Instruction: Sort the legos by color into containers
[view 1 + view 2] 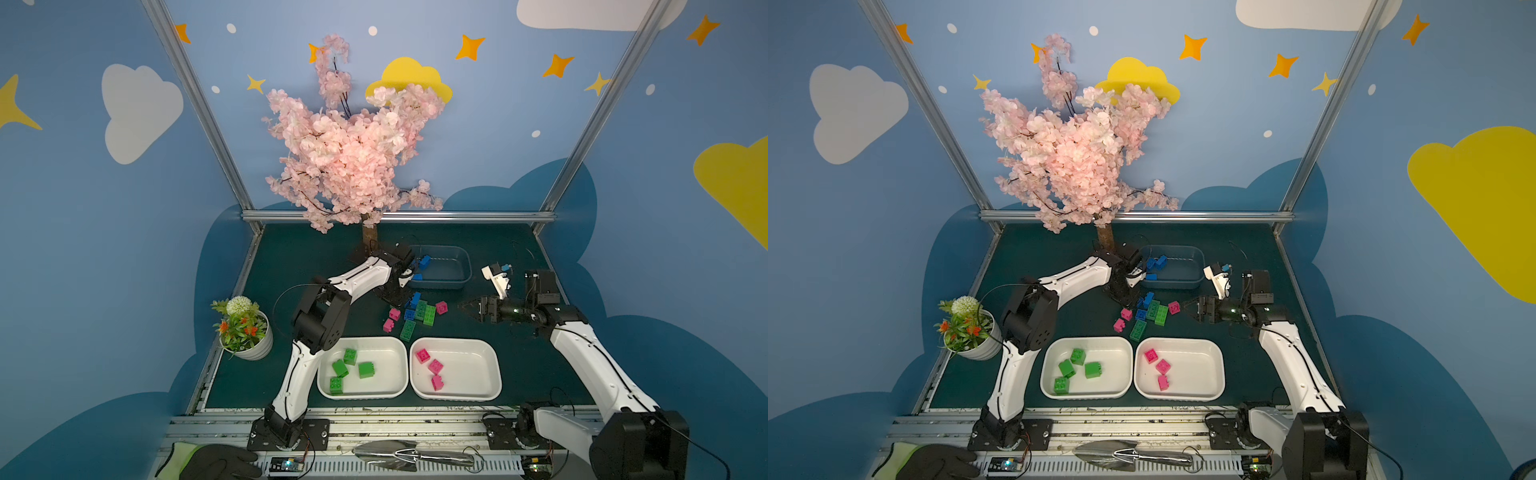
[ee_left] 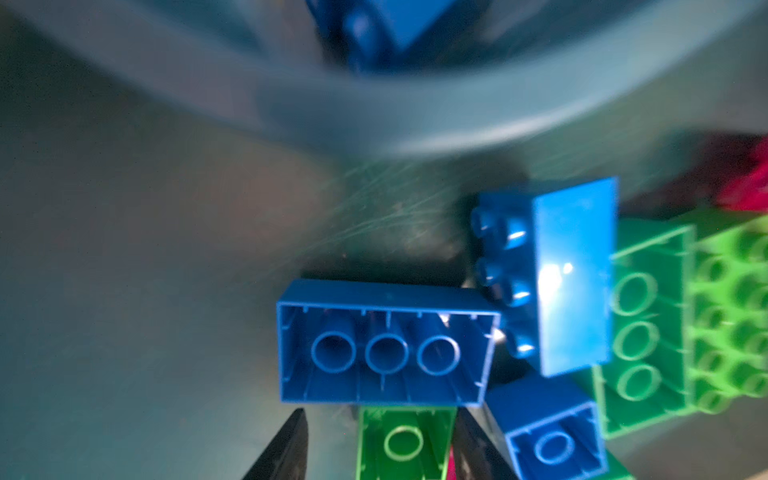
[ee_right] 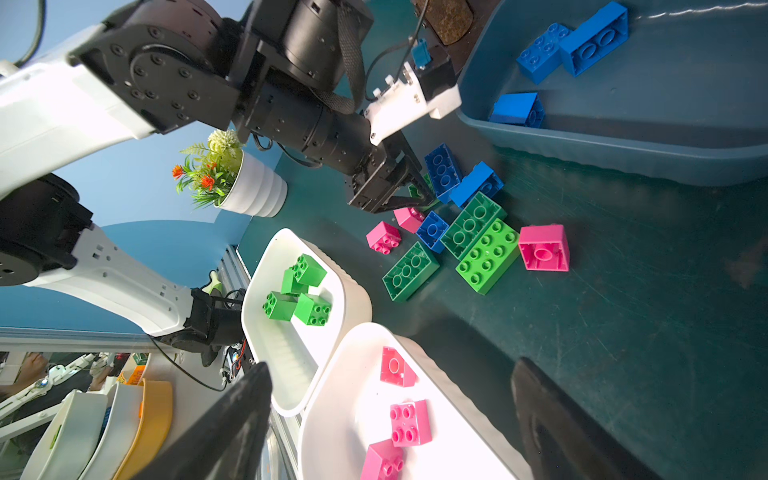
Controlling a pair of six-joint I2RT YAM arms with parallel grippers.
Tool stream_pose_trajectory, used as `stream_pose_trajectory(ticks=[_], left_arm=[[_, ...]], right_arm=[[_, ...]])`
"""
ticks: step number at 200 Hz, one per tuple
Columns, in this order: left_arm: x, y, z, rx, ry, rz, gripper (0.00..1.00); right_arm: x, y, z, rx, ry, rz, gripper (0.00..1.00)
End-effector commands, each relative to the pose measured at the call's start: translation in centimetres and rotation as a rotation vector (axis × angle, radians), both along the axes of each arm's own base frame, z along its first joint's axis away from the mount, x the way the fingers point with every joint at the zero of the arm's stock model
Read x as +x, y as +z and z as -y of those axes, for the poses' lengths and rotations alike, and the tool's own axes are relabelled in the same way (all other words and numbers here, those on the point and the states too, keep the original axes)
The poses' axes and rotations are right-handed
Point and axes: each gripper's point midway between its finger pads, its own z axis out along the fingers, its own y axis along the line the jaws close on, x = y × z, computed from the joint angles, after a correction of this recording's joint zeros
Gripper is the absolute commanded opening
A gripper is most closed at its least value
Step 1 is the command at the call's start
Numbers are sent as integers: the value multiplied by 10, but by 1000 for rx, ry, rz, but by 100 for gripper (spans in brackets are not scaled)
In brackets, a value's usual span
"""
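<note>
Loose legos (image 1: 422, 311) in blue, green and pink lie in a pile mid-table. My left gripper (image 3: 419, 195) reaches down into the pile's far edge. In the left wrist view a green brick (image 2: 405, 444) lies between its fingers, touching one and apart from the other, with a blue brick (image 2: 386, 345) just beyond. My right gripper (image 1: 461, 306) hovers open and empty right of the pile. The near white tray (image 1: 386, 382) holds several green bricks. The tray beside it (image 1: 469, 365) holds three pink ones. The grey-blue tub (image 1: 449, 283) at the back holds blue bricks (image 3: 573, 41).
A white flower pot (image 1: 249, 349) stands at the left edge. An artificial cherry tree (image 1: 353, 166) rises behind the tub. A glove and a metal trowel (image 1: 399, 455) lie on the front rail. Spare trays (image 3: 124, 424) are stacked off the table.
</note>
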Motion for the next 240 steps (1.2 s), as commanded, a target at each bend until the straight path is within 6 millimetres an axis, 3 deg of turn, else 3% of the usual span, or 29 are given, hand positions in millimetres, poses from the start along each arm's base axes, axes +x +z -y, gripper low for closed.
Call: stream_pose_trajectory(ticks=[1, 32, 55, 114, 141, 193, 210, 240], left_arm=[[0, -12, -1, 16, -23, 0, 52], [1, -18, -2, 24, -28, 8, 44], [2, -9, -4, 29, -24, 23, 37], [-8, 64, -17, -7, 19, 99, 35], [-36, 88, -28, -53, 71, 72, 35], [-112, 105, -51, -72, 129, -63, 34], [-141, 106, -51, -95, 118, -103, 34], [-181, 83, -56, -95, 140, -191, 34]], right_arm=[[-1, -1, 0, 4, 12, -2, 89], [-2, -1, 0, -1, 12, -2, 89], [-2, 0, 0, -1, 13, 2, 89], [2, 0, -1, 5, 16, -3, 89], [2, -2, -2, 13, 20, -12, 89], [2, -4, -3, 14, 28, -16, 89], [2, -6, -4, 15, 32, -21, 89], [2, -7, -6, 17, 34, -24, 89]])
